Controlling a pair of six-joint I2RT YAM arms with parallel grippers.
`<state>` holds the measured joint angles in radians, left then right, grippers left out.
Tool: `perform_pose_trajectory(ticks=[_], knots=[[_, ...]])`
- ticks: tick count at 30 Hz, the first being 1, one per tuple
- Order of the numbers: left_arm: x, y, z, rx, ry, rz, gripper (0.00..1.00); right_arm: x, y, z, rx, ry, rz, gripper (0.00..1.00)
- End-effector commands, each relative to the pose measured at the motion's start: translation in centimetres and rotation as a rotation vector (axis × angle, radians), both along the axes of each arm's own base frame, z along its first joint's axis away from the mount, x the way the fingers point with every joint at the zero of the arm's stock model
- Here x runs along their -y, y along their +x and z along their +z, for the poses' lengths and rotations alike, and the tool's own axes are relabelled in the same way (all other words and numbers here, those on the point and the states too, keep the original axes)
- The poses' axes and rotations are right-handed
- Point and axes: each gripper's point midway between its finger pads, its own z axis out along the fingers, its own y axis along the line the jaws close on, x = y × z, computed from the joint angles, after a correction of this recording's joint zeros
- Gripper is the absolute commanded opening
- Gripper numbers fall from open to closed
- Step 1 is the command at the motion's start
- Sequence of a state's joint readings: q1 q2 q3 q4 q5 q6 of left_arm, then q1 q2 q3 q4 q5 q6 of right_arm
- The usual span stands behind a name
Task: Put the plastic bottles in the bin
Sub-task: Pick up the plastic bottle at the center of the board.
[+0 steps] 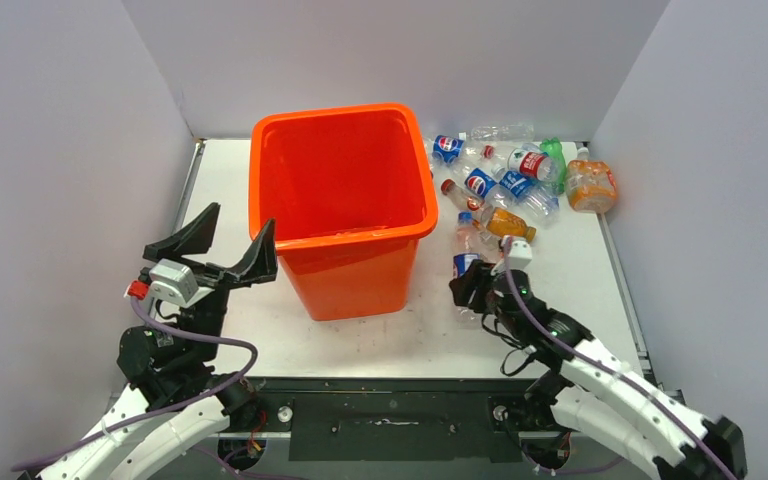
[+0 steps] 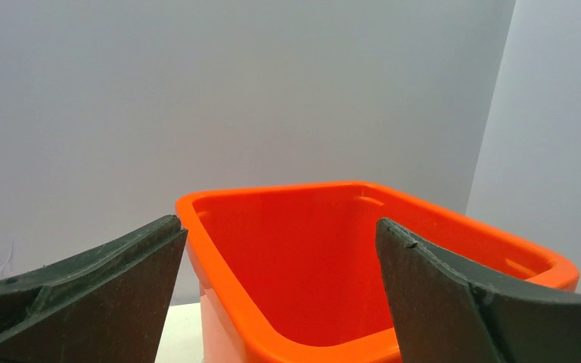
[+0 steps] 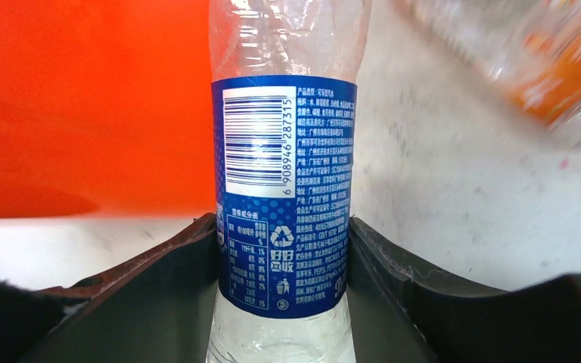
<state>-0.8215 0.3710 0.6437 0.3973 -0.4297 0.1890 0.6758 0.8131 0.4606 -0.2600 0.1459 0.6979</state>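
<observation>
The tall bright-orange bin [image 1: 342, 210] stands mid-table; its rim [image 2: 363, 189] shows in the lower middle and right of the left wrist view. My left gripper [image 1: 228, 248] is open and empty, raised left of the bin, jaws wide apart. My right gripper [image 1: 472, 288] is shut on a clear bottle with a blue label [image 3: 284, 197], low over the table right of the bin; both fingers press the label's sides. The bottle's label also shows in the top view [image 1: 464, 264]. Several other bottles [image 1: 520, 180] lie in a heap at the back right: clear ones with blue or red labels, an orange one [image 1: 508, 224], a green one [image 1: 554, 155].
A squat orange bottle [image 1: 591, 186] lies by the right edge of the white table [image 1: 580, 280]. Grey walls close in the back and both sides. A blurred orange bottle [image 3: 560, 68] lies just beyond the held one in the right wrist view.
</observation>
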Motion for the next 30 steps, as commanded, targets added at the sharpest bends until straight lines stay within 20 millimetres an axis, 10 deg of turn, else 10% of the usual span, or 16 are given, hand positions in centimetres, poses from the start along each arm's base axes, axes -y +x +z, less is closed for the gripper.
perform_pose_trajectory(ticks=[1,8,16,30], knots=[[-0.1,-0.5,1.1,0.039,-0.043,-0.019,0.96,2.5,1.0,9.5,0.258,0.046,-0.09,0.48],[1.4,-1.0,5.6,0.053,-0.153,-0.147,0.96,1.7,-1.1,22.3,0.588,0.18,0.078,0.45],[10.3,-4.0,13.3,0.017,-0.066,-0.631,0.96,-1.6,-7.8,33.5,0.909,0.334,0.479,0.45],[21.2,-6.8,18.0,-0.083,-0.119,-1.291,0.96,-4.7,-13.2,38.6,1.059,0.486,0.831,0.44]])
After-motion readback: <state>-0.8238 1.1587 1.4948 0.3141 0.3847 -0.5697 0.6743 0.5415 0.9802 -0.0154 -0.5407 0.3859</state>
